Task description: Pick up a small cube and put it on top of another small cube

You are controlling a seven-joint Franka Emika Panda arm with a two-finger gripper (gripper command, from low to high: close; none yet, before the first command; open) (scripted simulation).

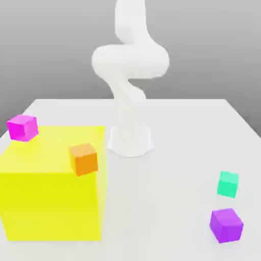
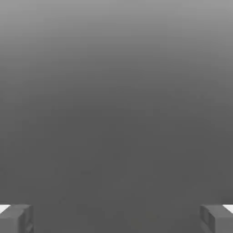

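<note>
Fingers [image 2: 16, 218] wide, holding nothing. I reckon green cube [image 1: 228, 184] is light, rigid, prob slick; I'd pinch opposite flat sides mid-height.

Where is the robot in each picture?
Exterior view: the white arm stands mid-picture on the table, rising past the top edge.
Hand view: its gripper is open, two grey fingertips far apart.
Shared landmark: the plain grey backdrop behind the arm and between the fingertips.
</note>
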